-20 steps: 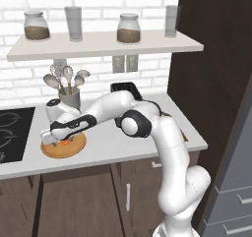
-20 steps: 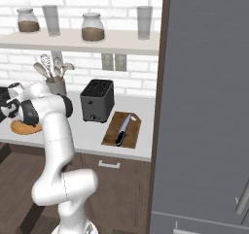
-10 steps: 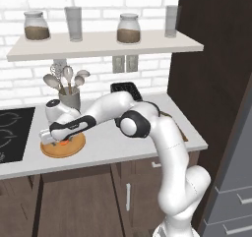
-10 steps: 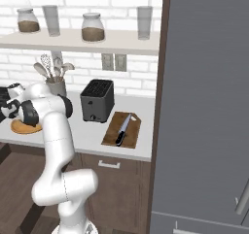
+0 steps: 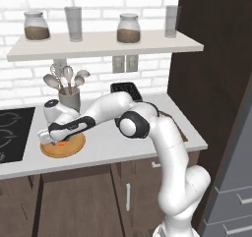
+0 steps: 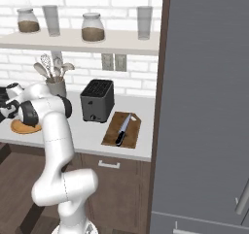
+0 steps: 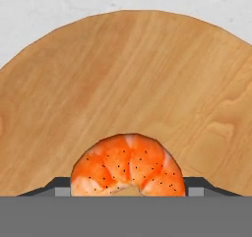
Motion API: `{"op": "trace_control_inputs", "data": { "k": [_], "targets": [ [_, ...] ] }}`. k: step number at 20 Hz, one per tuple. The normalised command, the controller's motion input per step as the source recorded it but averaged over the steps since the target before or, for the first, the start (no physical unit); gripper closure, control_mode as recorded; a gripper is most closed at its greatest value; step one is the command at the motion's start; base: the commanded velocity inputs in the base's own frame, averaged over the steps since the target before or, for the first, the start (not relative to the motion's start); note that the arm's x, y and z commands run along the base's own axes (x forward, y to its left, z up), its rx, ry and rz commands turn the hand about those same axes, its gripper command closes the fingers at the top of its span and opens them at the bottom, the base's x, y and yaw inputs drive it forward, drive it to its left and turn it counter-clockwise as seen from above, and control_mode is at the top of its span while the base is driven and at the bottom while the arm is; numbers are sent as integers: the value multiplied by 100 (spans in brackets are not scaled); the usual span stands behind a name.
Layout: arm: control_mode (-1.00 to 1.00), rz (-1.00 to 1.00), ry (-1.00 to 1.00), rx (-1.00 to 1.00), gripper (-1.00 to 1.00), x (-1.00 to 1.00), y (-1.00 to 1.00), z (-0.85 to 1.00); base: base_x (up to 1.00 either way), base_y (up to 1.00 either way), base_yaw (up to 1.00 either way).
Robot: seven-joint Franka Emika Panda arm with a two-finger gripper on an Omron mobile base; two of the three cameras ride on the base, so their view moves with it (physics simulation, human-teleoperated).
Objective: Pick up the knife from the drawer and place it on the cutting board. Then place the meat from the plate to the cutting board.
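Tool down on the meat, knife done

Knife [image 6: 123, 129] lies on the board [image 6: 110, 136]; the tool [image 5: 55, 139] straddles the meat [image 7: 128, 166] on the plate [image 5: 74, 147], jaws not visibly clenched.

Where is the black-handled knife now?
In the right base view, the black-handled knife lies on the dark brown wooden cutting board, right of the black toaster.

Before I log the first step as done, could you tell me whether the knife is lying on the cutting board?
Yes, the right base view shows the knife lying flat on the cutting board, beside the toaster.
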Motion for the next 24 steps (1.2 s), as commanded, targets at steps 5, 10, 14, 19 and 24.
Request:
{"op": "trace_control_inputs", "data": {
  "k": [5,10,14,19,24],
  "targets": [
    [-100,-1,0,0,100,0,0,-11,0,0,0],
    [-100,0,-2,0,100,-8,-1,-3,0,0,0],
    [-100,0,-13,0,100,-46,-13,8,0,0,0],
    [-100,0,-18,0,100,-64,-31,30,0,0,0],
    [-100,0,-11,7,100,-82,-68,53,0,0,0]
  ]
}}
